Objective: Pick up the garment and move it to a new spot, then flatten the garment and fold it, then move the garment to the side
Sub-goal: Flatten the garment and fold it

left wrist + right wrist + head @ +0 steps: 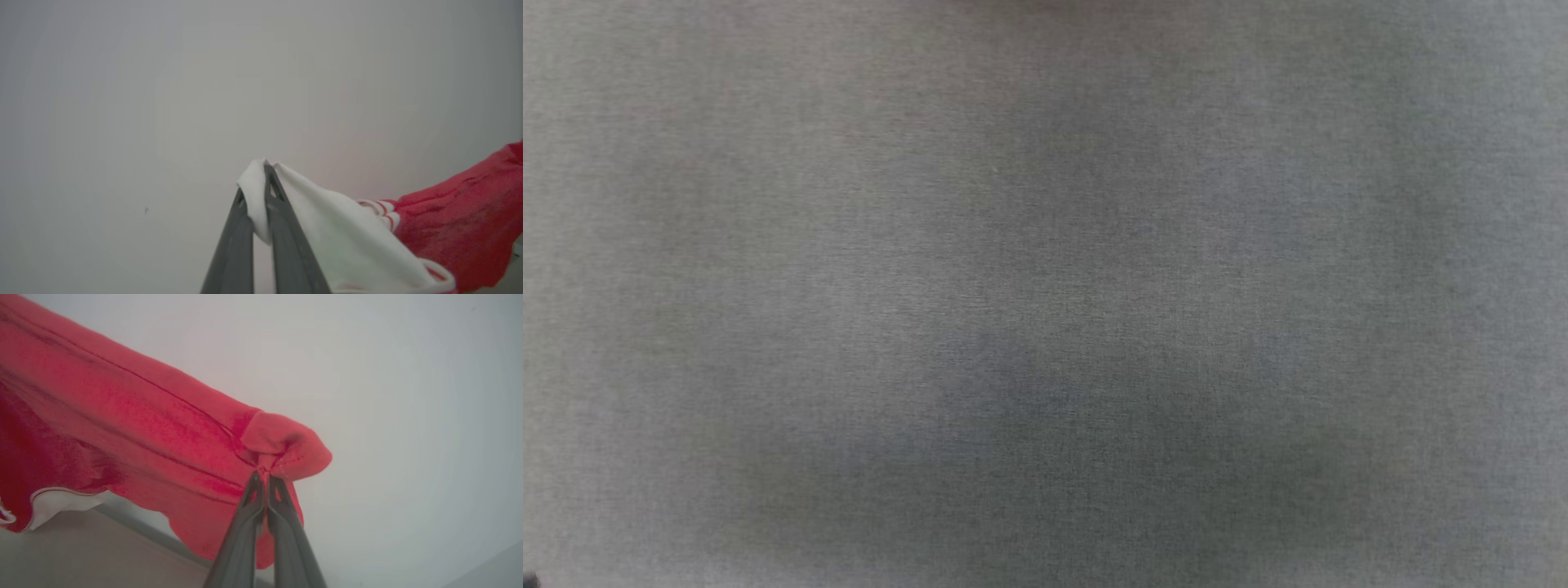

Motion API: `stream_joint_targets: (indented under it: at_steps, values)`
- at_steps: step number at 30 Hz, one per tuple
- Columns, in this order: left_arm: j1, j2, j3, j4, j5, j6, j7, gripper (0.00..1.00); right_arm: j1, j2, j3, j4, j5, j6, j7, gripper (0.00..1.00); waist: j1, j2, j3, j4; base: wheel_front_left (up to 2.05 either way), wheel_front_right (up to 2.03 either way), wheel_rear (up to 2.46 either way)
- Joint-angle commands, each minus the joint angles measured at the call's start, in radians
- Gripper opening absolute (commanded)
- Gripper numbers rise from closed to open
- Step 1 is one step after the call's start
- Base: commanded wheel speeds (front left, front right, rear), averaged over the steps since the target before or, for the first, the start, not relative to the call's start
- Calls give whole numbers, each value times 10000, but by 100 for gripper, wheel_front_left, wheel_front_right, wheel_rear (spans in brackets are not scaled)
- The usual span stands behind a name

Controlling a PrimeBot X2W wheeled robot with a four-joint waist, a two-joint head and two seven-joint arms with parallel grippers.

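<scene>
The red jersey-style T-shirt with white sleeves [453,216] is up in the air, held at two points. In the left wrist view its white sleeve [335,228], with red-and-white striped trim [384,212] at the seam, drapes over the tip of one dark finger. The red body runs off beyond the sleeve. The left gripper [254,179] has its two long dark fingers nearly together, a fold of white sleeve cloth pinched between them.

Over to the right wrist view. The red cloth [122,416] is pulled into a long taut band, with a stitched seam line running along it. A bunched red corner [286,445] sits right at the fingertips. The right gripper [263,478] is closed narrow on that corner, tips touching through the cloth. Below the shirt's hanging edge, a bit of white trim [61,500] peeks out. Under that lie a tan flat surface [81,555] and its grey edge [155,533].

A plain pale backdrop [408,396] lies behind the shirt. The head view shows a grey woven cloth surface [1045,245] with soft shadows.
</scene>
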Motion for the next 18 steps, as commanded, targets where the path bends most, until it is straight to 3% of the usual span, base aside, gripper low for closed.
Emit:
stream_joint_targets:
  at_steps: [1, 5, 10, 15, 18]
  values:
    - [476, -32, -310, 101, 20, -103, 149, 0, 397, 19, 149, 114, 185, -18, 42, 0, -1, 0, -101, 110, 0, 0, 0]
    - [1901, -89, -1077, 47, -765, -183, 1196, 0, 1437, 19, 898, 93, 923, -18, 545, 0, -1, 0, -352, 268, 0, 0, 0]
    - [3880, 408, -1980, -1092, -2279, -187, 2899, 0, 3033, -426, 2193, -781, 2120, -18, 1324, 0, -1, 0, -778, 419, 0, 0, 0]
    - [5953, 1205, -2227, -2632, -3565, -157, 4225, 0, 4543, -1364, 2885, -2176, 3492, -18, 1983, 0, -1, 0, -1216, 509, 0, 0, 0]
    - [7152, 1768, -2403, -3916, -3963, 114, 4780, 0, 5434, -1976, 3081, -3040, 4026, -18, 2274, 0, -1, 0, -1410, 528, 0, 0, 0]
